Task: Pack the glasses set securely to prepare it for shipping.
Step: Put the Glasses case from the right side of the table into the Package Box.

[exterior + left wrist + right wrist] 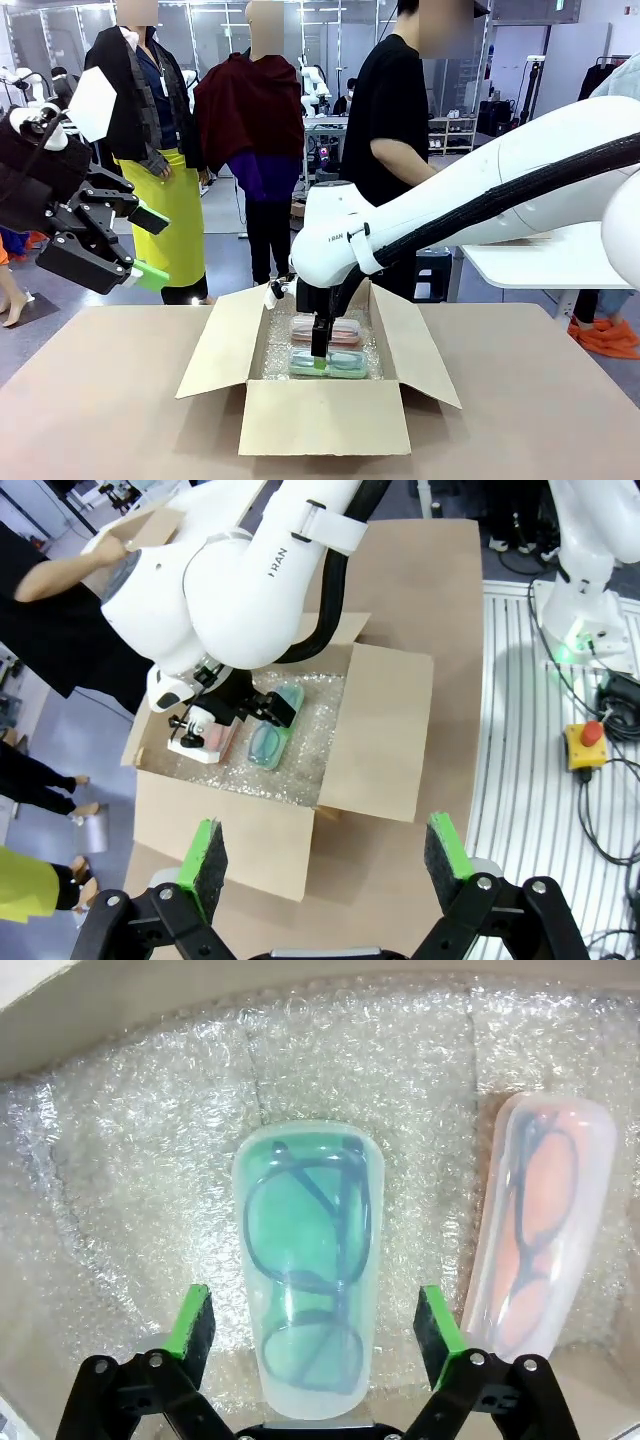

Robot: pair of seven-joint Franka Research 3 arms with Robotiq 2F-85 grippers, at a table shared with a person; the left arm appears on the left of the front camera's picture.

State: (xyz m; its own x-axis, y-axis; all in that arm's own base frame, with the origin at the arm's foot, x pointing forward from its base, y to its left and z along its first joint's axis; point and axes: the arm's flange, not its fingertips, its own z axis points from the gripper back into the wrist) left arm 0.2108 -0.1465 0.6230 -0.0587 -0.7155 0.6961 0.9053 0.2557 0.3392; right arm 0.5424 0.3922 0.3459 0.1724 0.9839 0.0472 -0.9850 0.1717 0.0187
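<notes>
**A:** What took up most of the scene?

**B:** The brown flat surface (90, 400). On it stood an open brown cardboard box (325, 418) with its flaps folded outward. The white right arm (480, 190) came in from the right and reached down into the box.

**A:** And inside the box?

**B:** Clear bubble wrap (150, 1160) covered the bottom and rose up the walls.

**A:** How did the claws stand?

**B:** The left claw (150, 245) hung high over the left side, well apart from the box. Its green pads were spread wide with nothing between them. The right claw (312, 1315) was low inside the box, also spread. One pad stood on each side of the green case, with a gap of wrap showing at both, so it pinched nothing.

**A:** Where were the cases?

**B:** Both lay flat on the bubble wrap, side by side but not touching. The mint green oblong case with rounded corners and a clear top (308, 1260) showed dark spectacles directly under the right claw. The pale pink case of the same shape (540, 1230) lay just beside it, toward the box's far wall.
</notes>
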